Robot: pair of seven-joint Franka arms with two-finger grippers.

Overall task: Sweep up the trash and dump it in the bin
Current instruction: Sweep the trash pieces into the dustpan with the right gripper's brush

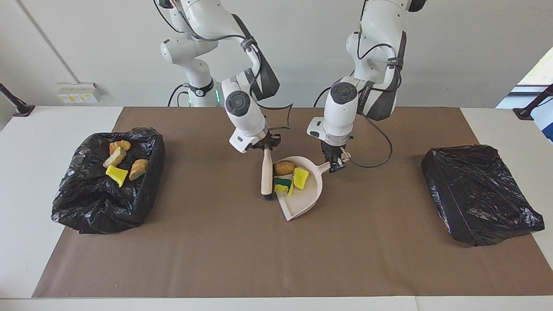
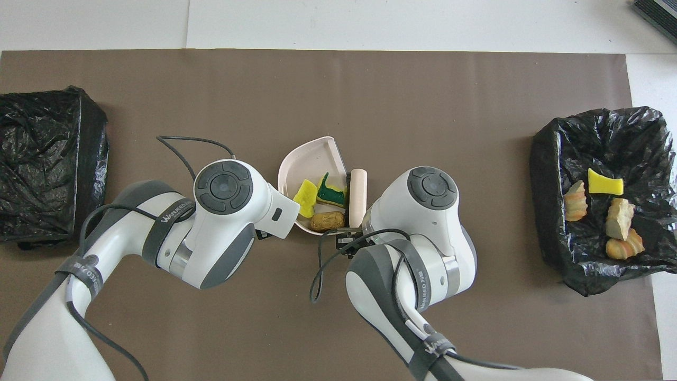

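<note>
A beige dustpan (image 1: 302, 203) (image 2: 312, 159) lies at the middle of the brown mat. My left gripper (image 1: 335, 164) is shut on its handle. In the pan lie three pieces of trash: a tan chunk (image 1: 284, 167) (image 2: 326, 221), a green-and-yellow sponge (image 1: 283, 185) (image 2: 332, 191) and a yellow scrap (image 1: 300, 178) (image 2: 305, 191). My right gripper (image 1: 267, 149) is shut on the beige brush (image 1: 267, 175) (image 2: 358, 189), whose bristles rest against the pan's open side. The black-lined bin (image 1: 149, 142) (image 2: 545, 159) at the right arm's end holds several more scraps.
A second black plastic-wrapped box (image 1: 479, 194) (image 2: 47, 164) sits at the left arm's end of the mat. White table (image 1: 26, 142) borders the mat at both ends.
</note>
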